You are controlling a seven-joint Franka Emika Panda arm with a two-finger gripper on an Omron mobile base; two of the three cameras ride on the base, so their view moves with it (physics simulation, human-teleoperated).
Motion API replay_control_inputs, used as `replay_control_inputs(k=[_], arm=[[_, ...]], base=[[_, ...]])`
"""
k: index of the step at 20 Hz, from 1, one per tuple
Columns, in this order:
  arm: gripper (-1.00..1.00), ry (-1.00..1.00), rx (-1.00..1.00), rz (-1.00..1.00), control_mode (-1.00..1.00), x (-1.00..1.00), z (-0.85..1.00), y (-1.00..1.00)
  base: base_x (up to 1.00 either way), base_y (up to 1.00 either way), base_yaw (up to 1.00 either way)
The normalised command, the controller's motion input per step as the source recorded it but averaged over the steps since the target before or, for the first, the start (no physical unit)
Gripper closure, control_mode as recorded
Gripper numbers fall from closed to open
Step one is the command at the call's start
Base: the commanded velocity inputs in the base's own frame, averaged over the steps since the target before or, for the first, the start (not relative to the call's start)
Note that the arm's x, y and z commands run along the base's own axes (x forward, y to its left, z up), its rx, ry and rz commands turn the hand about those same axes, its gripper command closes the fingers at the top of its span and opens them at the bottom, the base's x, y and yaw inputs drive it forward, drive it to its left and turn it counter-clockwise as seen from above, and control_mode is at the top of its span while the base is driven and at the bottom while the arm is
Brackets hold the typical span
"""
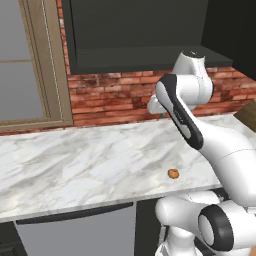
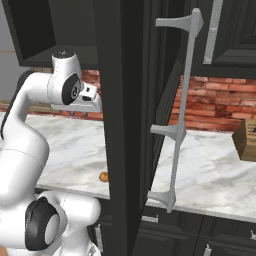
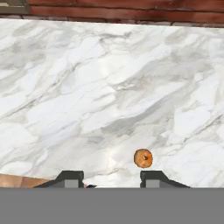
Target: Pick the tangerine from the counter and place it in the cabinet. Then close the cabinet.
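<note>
The tangerine [image 1: 173, 173] [image 2: 103, 176] lies on the white marble counter [image 1: 90, 160] close to its front edge, just ahead of my base. In the hand view the tangerine [image 3: 143, 158] sits right above the right fingertip [image 3: 151, 177], far below on the counter [image 3: 109, 87]. My gripper [image 3: 110, 179] [image 2: 80, 115] hangs high over the counter, pointing down, open with nothing between its fingers. The dark cabinet [image 1: 145, 30] is open above the brick wall, and its door [image 2: 125, 100] swings out edge-on with a long grey handle [image 2: 180, 110].
A tan-framed window [image 1: 30, 65] stands at the left. A brown box [image 2: 247, 140] rests on the counter at the right. The brick backsplash [image 1: 115, 95] runs behind the counter. Grey lower fronts [image 1: 75, 230] sit beneath the counter edge.
</note>
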Motion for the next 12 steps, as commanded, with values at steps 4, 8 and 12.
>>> replay_control_inputs(k=[4,8,12], arm=[[-1.00,0.00,0.00,0.00,-1.00,-0.01,-0.15,0.00],[-1.00,0.00,0.00,0.01,-1.00,-0.23,-0.37,-0.07],[-1.00,0.00,0.00,0.00,-1.00,-0.34,-0.30,-0.21]], base=[[0.00,0.00,0.00],[0.00,0.00,0.00],[0.00,0.00,0.00]])
